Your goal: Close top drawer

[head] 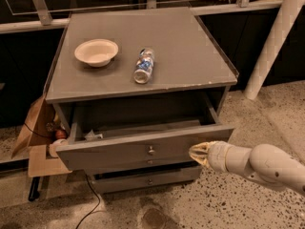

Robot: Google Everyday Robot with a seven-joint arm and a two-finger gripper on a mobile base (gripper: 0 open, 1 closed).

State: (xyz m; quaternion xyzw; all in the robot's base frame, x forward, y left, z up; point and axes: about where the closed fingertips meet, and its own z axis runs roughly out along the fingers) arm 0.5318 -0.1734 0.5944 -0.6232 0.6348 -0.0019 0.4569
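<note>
The top drawer [119,151] of the grey cabinet stands pulled out. Its wide flat front carries a small round metal knob [151,150] at its centre. A crumpled white item [93,136] lies inside at the left. My gripper [196,152] comes in from the right on a white arm. Its yellowish tip is shut and empty. It rests against the right part of the drawer front, to the right of the knob.
On the cabinet top [190,56] are a white bowl [96,52] and a plastic bottle [143,66] lying on its side. Two shorter drawers [147,180] sit below. A cardboard box [38,137] and a cable [90,199] are at the left, a white post [271,46] at the right.
</note>
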